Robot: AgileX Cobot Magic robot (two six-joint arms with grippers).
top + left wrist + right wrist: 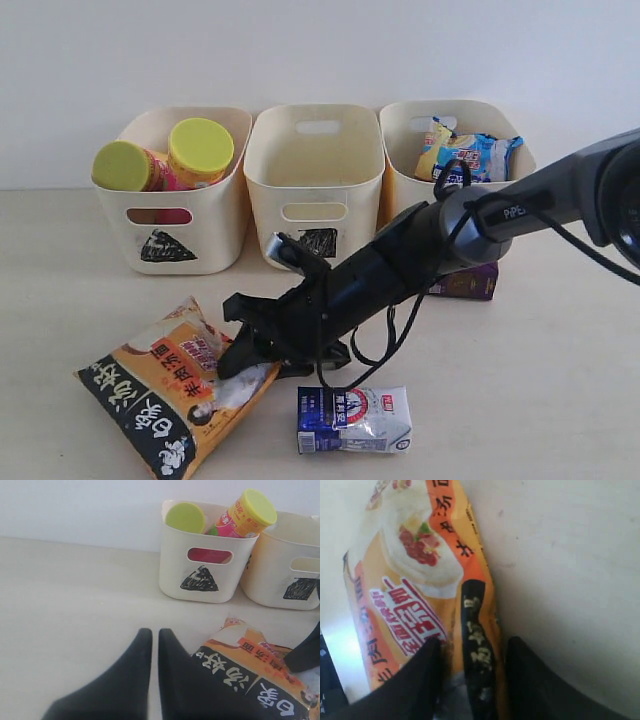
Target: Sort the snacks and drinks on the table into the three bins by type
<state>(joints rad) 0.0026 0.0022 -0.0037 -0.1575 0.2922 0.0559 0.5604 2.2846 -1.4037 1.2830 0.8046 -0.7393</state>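
- The right gripper (472,645) is down on the bench (560,400), its jaws about half open across one edge of the orange-and-black bag (160,400). Both fingers are still closing around the wrapper's edge, and they don't pinch it yet.
- The left gripper (151,632) sits well above the bench with its jaws closed to a thin slit and nothing between them. The same bag lies well beyond and below its fingers.
- The bag lies flat on the bench, printed side up, spreading toward eight o'clock from the right gripper.
- At about four o'clock from that gripper, the blue-and-white carton (352,420) lies on its side, near the bag but apart from it.
- Toward two o'clock, the dark purple carton (465,283) is half hidden behind the arm.
- Three bins stand in a row at the far side:
  - At eleven o'clock, the triangle bin (215,235) holds a tilted chip tube (128,167) and a second chip tube (200,150).
  - At twelve o'clock is the square bin (315,175).
  - At one o'clock, the third bin (405,190) holds a blue bag (478,155). The arm covers its mark.
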